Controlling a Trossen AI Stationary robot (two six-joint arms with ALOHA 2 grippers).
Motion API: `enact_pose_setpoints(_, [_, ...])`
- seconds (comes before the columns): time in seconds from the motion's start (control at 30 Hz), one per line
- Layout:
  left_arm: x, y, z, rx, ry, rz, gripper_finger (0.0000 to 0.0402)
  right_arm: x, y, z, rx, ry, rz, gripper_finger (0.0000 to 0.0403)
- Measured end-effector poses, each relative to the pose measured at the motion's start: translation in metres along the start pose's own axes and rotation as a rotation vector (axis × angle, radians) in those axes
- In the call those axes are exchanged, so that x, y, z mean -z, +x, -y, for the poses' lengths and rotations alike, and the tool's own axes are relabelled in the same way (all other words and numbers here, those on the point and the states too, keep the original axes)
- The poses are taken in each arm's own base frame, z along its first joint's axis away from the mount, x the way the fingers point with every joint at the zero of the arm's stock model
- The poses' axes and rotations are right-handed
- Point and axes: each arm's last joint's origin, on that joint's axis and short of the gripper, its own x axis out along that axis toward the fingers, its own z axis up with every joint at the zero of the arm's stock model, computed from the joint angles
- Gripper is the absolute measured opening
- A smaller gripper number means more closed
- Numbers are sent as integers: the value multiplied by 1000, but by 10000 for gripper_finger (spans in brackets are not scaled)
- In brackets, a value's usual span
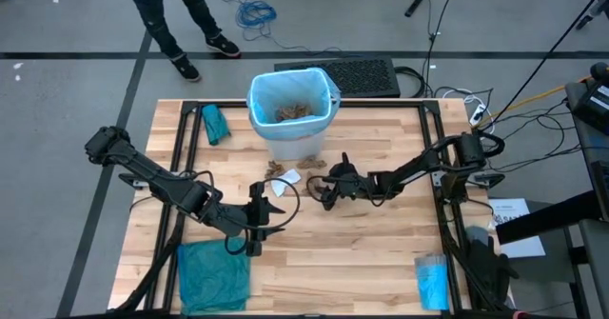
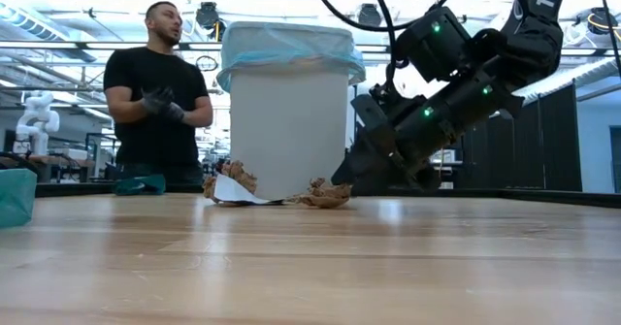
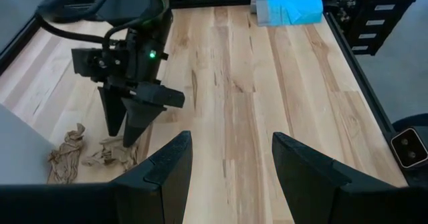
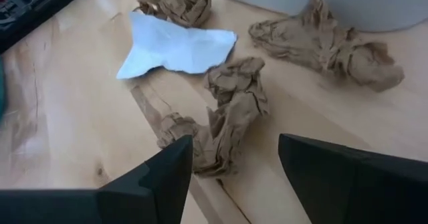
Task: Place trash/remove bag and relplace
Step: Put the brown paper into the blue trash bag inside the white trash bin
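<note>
The white bin (image 1: 290,105), lined with the light-blue bag (image 2: 288,46), stands at the table's far middle and holds brown paper trash (image 1: 290,112). More crumpled brown scraps (image 4: 227,117) (image 4: 328,43) (image 4: 175,2) and a white paper scrap (image 4: 177,50) lie on the wood just in front of it. My right gripper (image 4: 234,144) is open, slanting down, with one brown scrap lying in front of its fingertips. My left gripper (image 3: 231,144) hangs open above the table (image 1: 262,219), nearer the front, with nothing between its fingers. My right gripper comes at the nearest brown scrap slanting down from the table's right. The scrap's near end (image 4: 200,162) lies right beside one fingertip (image 4: 175,158). Whether the finger touches the paper I cannot tell. The scrap lies crumpled on the table.
A teal plastic bag (image 1: 214,276) lies at the near left, and a smaller teal bundle (image 1: 215,124) lies left of the bin. A bright-blue roll (image 1: 431,281) sits at the near right. A person (image 2: 155,97) stands beyond the far edge. Bare wood fills the middle.
</note>
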Motion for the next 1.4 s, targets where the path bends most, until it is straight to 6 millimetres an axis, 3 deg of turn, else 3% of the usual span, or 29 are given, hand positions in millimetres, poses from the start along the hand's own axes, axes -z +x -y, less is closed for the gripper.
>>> enact_pose_setpoints(0.33, [-1,0,0,-4,-3,7,201,5,15,-3,-37,25,43,203])
enact_pose_setpoints(0.47, [-1,0,0,-3,-6,7,201,8,21,-4,-18,20,26,150])
enact_pose_setpoints(0.63, [-1,0,0,-3,-6,7,201,14,18,-10,-40,-44,9,25])
enact_pose_setpoints(0.9, [1,-2,4,10,9,-3,201,8,-5,-40,-161,-115,56,3])
enact_pose_setpoints(1.1, [11,-9,15,35,29,-70,201,-23,-47,-69,-293,-181,189,1])
enact_pose_setpoints(1.23, [21,-15,22,42,-5,-138,201,-61,-82,-85,-311,-263,274,1])
enact_pose_setpoints(1.4, [24,-21,30,17,-21,-125,201,-118,-115,-104,-211,-423,302,0])
